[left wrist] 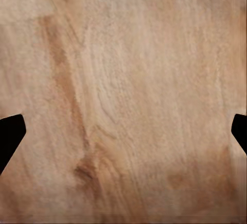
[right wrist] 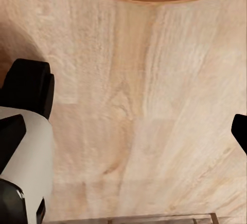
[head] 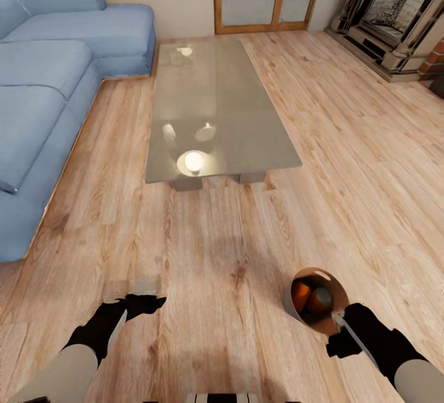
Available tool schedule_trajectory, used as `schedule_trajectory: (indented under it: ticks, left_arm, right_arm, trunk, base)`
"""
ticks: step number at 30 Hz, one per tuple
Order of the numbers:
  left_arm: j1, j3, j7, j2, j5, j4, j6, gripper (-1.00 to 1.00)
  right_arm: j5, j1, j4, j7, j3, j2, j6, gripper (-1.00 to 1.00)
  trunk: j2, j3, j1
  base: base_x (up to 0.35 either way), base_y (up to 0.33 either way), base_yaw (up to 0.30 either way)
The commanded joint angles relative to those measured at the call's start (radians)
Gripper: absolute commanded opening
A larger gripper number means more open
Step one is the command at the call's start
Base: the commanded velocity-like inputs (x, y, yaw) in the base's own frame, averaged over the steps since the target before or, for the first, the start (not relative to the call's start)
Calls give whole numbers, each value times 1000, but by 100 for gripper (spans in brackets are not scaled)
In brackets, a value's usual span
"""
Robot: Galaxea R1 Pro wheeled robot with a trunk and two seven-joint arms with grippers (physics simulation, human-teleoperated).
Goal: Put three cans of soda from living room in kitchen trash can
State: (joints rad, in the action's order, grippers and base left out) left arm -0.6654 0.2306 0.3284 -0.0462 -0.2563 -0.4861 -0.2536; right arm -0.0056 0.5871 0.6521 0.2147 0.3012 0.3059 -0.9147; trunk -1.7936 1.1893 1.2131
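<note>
The right gripper [head: 338, 319] is open beside the near rim of the bin [head: 295, 302], which holds orange cans [head: 301, 295]. Left of the bin, the left gripper [head: 132, 310] hangs spread over bare floor [head: 234, 249]. Beyond the bin stands the glass table [head: 246, 125], with the sofa [head: 55, 76] to its left.

We see the pale grey, copper-lined tash can [head: 316, 300] standing on the living room's wood floor [head: 234, 255], holding orange soda cans [head: 301, 295].
</note>
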Motion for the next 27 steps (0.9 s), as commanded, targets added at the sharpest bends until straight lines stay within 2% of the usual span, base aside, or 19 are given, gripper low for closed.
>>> schedule_trajectory:
  ticks: [1, 4, 5, 7, 8, 11, 12, 15, 19, 20, 22, 23, 26, 27]
  left_arm:
    - [1, 1, -53, -13, 3, 79, 12, 100]
    - [3, 1, -124, -47, 5, 166, 39, 100]
    - [12, 1, -153, -75, 5, 201, 66, 100]
    - [36, 2, -171, -102, 8, 227, 94, 100]
    - [67, 2, -182, -121, 16, 245, 124, 100]
    - [120, 2, -192, -139, 40, 260, 181, 100]
    - [202, 3, -199, -152, 85, 285, 270, 100]
    - [273, 5, -202, -158, 121, 300, 337, 100]
    - [353, 6, -203, -177, 154, 309, 408, 100]
    - [398, 7, -202, -186, 165, 313, 449, 100]
    - [432, 7, -199, -190, 169, 315, 483, 100]
    - [467, 7, -196, -191, 172, 316, 519, 100]
    - [515, 7, -194, -193, 174, 317, 564, 100]
    - [541, 7, -193, -194, 175, 317, 583, 100]
  right_arm:
    - [0, -28, -2, -1, -14, 1, 28, 100]
    - [-1, -68, -12, -3, -26, 2, 73, 100]
    - [-1, -92, -24, -4, -31, 1, 114, 100]
    - [-2, -113, -47, -5, -34, 1, 163, 100]
    - [-3, -128, -87, -6, -36, 1, 213, 100]
    - [-4, -142, -182, -7, -44, -1, 308, 100]
    - [-5, -150, -335, -7, -76, -6, 466, 100]
    - [-6, -153, -434, -7, -100, -9, 570, 100]
    - [-6, -155, -544, -6, -114, -12, 669, 100]
    - [-7, -156, -618, -7, -120, -20, 747, 100]
    - [-8, -166, -645, -8, -124, -31, 797, 100]
    - [-9, -194, -662, -10, -130, -44, 838, 100]
    - [-22, -248, -677, -11, -141, -60, 882, 100]
    - [-40, -272, -682, -11, -145, -67, 910, 100]
  trunk:
    - [7, -3, -4]
    - [28, -13, -15]
    - [35, -16, -19]
    - [49, -22, -27]
    - [56, -25, -31]
    - [77, -35, -42]
    - [84, -38, -46]
    - [105, -47, -58]
    - [133, -60, -73]
    - [140, -63, -77]
    - [154, -69, -84]
    - [161, -72, -88]
    - [182, -82, -100]
    - [189, -85, -104]
  base:
    - [0, 0, 0]
    - [0, 0, 0]
    - [0, 0, 0]
    - [0, 0, 0]
    - [0, 0, 0]
    - [0, 0, 0]
    - [0, 0, 0]
    - [0, 0, 0]
    - [0, 0, 0]
    - [0, 0, 0]
    - [0, 0, 0]
    - [0, 0, 0]
    - [0, 0, 0]
    - [0, 0, 0]
